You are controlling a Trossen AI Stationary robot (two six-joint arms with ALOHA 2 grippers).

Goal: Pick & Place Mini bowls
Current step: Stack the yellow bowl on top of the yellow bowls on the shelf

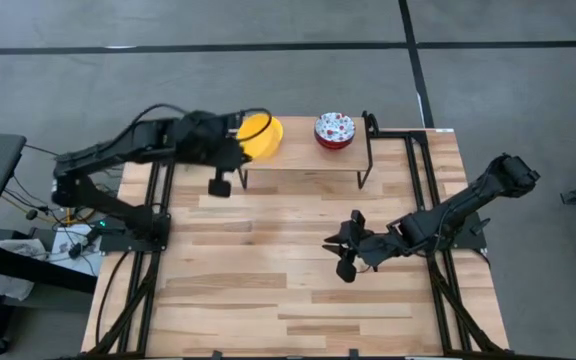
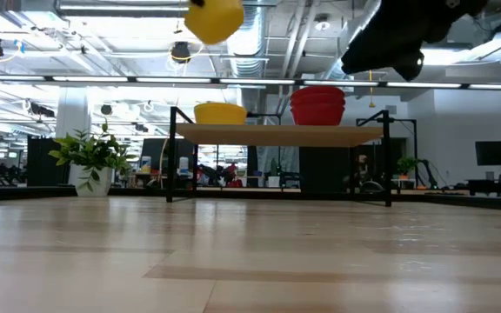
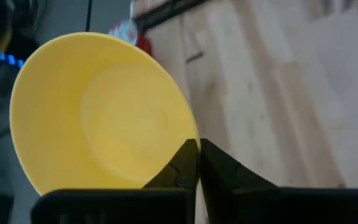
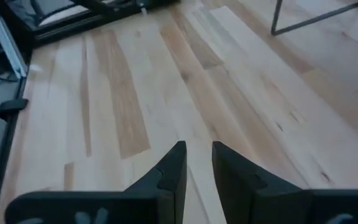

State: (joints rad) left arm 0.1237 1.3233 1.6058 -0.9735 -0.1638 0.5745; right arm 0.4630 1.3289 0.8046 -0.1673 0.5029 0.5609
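Above the left end of the small raised shelf (image 1: 303, 158), the left gripper (image 1: 236, 140) holds a plain yellow mini bowl (image 1: 261, 135) by its rim. From the left wrist camera its two dark fingers (image 3: 185, 165) are pressed together on the edge of that bowl (image 3: 101, 115), which tilts so that its hollow faces the lens. From table height the same bowl (image 2: 214, 19) hangs in the air, clear of the shelf (image 2: 277, 133) below it.

On that shelf, a second yellow bowl (image 2: 220, 112) sits toward the left end, directly under the lifted one. Toward the right end stands a short stack of bowls (image 2: 318, 104) with red outsides; from above, the top one (image 1: 334, 129) is white inside with a red-and-dark floral pattern. The two groups are well apart.

Over the bare wooden table (image 1: 268, 290), right of centre, the right gripper (image 1: 340, 255) is moving. Its fingers (image 4: 173, 165) stand slightly apart with a narrow gap between them, and nothing lies between or against them; only the table planks (image 4: 135, 93) show beyond.

Behind the table, a small green potted plant (image 2: 92, 161) stands at the left, seen from the low camera.
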